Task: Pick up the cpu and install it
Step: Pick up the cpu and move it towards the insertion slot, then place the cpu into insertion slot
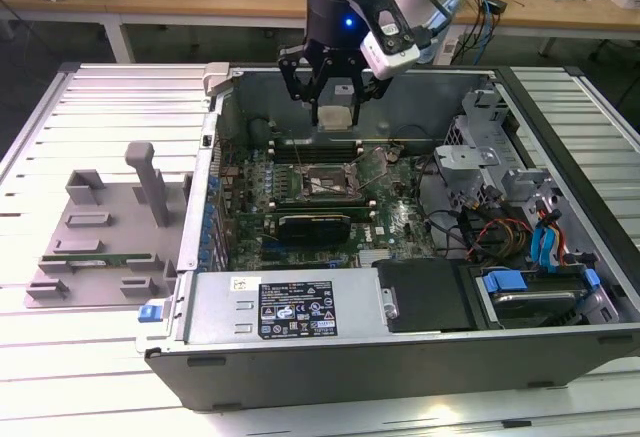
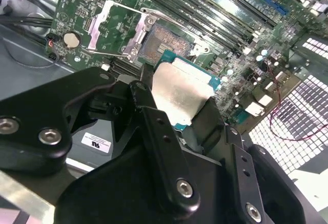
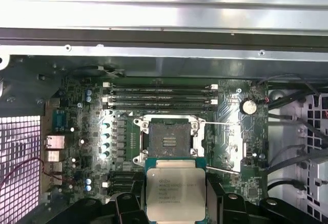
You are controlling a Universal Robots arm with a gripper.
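- The black gripper [image 1: 335, 109] is gripping the flat, silver-topped, green-rimmed square cpu [image 3: 175, 190] between its partly closed fingers.
- The cpu is hovering over the green motherboard [image 3: 228, 155], beside its open metal-framed socket [image 3: 169, 141].

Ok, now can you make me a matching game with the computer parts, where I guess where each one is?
Things:
1. silver-grey square cpu chip with a green rim
2. silver-framed square socket
3. grey plastic stand
4. blue plastic drive bracket

Places or states:
A. outside the metal computer case, on the exterior view's left
B. gripped in the black claw
C. open and empty
D. inside the case, at the exterior view's right

Pairs: 1-B, 2-C, 3-A, 4-D
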